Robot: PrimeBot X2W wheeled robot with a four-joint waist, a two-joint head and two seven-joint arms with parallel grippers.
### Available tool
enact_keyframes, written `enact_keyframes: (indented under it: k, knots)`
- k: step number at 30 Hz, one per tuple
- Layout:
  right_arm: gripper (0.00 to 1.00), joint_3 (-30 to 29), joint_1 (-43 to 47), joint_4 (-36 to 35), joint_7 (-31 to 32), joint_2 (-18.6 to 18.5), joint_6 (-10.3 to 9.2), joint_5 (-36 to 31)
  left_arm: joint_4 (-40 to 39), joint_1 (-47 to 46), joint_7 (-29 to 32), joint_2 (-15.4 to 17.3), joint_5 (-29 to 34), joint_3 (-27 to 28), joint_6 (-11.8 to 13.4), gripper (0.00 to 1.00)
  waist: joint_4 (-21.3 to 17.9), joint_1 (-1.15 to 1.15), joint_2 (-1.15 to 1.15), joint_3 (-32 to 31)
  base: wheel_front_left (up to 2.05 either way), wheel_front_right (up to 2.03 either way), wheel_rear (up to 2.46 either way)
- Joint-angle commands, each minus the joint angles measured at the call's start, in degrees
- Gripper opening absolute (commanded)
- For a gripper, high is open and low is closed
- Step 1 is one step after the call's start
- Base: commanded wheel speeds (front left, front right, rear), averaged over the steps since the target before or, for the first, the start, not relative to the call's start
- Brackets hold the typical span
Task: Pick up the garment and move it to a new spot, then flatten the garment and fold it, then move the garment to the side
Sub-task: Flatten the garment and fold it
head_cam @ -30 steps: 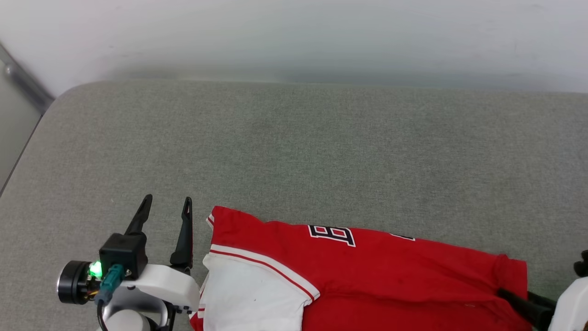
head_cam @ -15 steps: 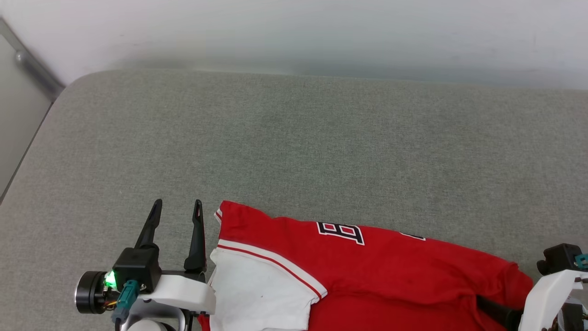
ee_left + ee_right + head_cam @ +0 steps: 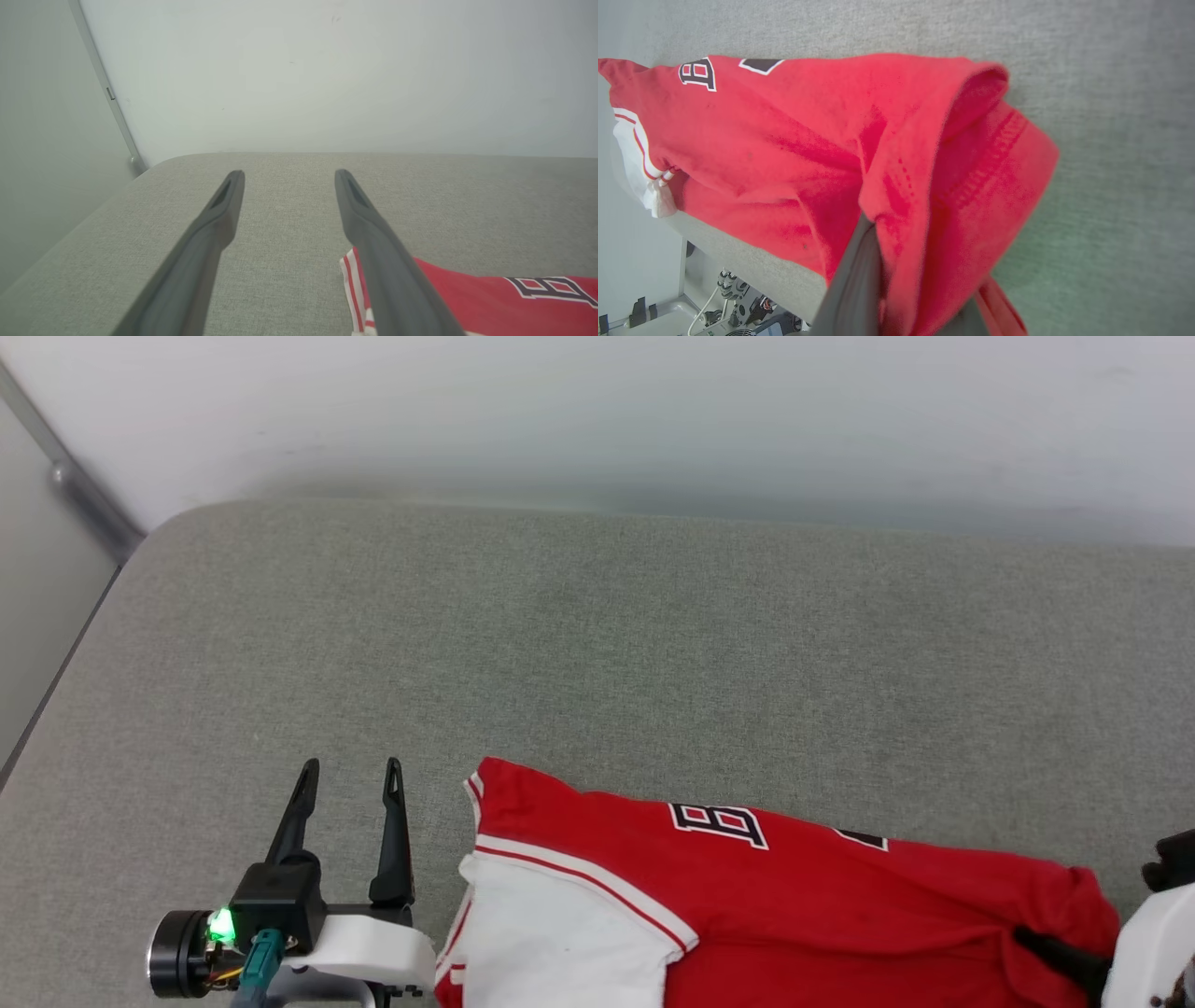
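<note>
So the garment [image 3: 840,896] is lying along the near edge of the grey padded surface [image 3: 597,644], down around 5 o'clock in the head view. It's red side up with a white sleeve [image 3: 560,943] at its 8 o'clock end, and the black white-outlined numbers [image 3: 719,824] sit up at its 12 o'clock edge. Its 3 o'clock end is scrunched into a rounded lump, and that's where the right gripper [image 3: 1036,943] has it. In the right wrist view you can see the garment [image 3: 784,154] with its hem bunched between the right gripper [image 3: 896,252] fingers [image 3: 852,289], so the jaws are pinching the red cloth. A second ago that end looked flatter, with a squarer corner, and now it's gathered up. The whole head picture has slid a bit too, so the camera moved. Out at the garment's 9 o'clock is the left gripper [image 3: 351,770], with its jaws spread wide, nothing between them and tips pointing to 12 o'clock. There's a little green light [image 3: 221,925] glowing on its wrist. The gap between its nearer finger and the garment's striped corner looks wider than it did before. The left wrist view has the left gripper [image 3: 289,175] over bare grey, with the garment [image 3: 467,298] poking in at 5 o'clock. A pale wall [image 3: 597,411] runs along 12 o'clock.
</note>
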Motion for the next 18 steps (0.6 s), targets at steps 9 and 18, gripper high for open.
enact_keyframes:
  k: [9, 18]
  knots:
    - [0.0, -4.6, 3.1, 1.0, 0.6, -8.5, -0.03, 1.1, 0.6, 2.8, -0.3, -1.9, 3.6, 4.1, -3.2, 1.0, -1.0, 0.0, 0.0, -2.7, 0.0, 0.0, 0.0]
    - [0.0, -1.8, 4.2, -13.8, 6.3, -7.8, -0.03, 2.6, 0.3, 3.8, -0.3, -2.6, 5.5, 6.0, -5.3, 1.0, -1.4, 0.0, 0.0, -3.1, 0.0, 0.0, 0.0]
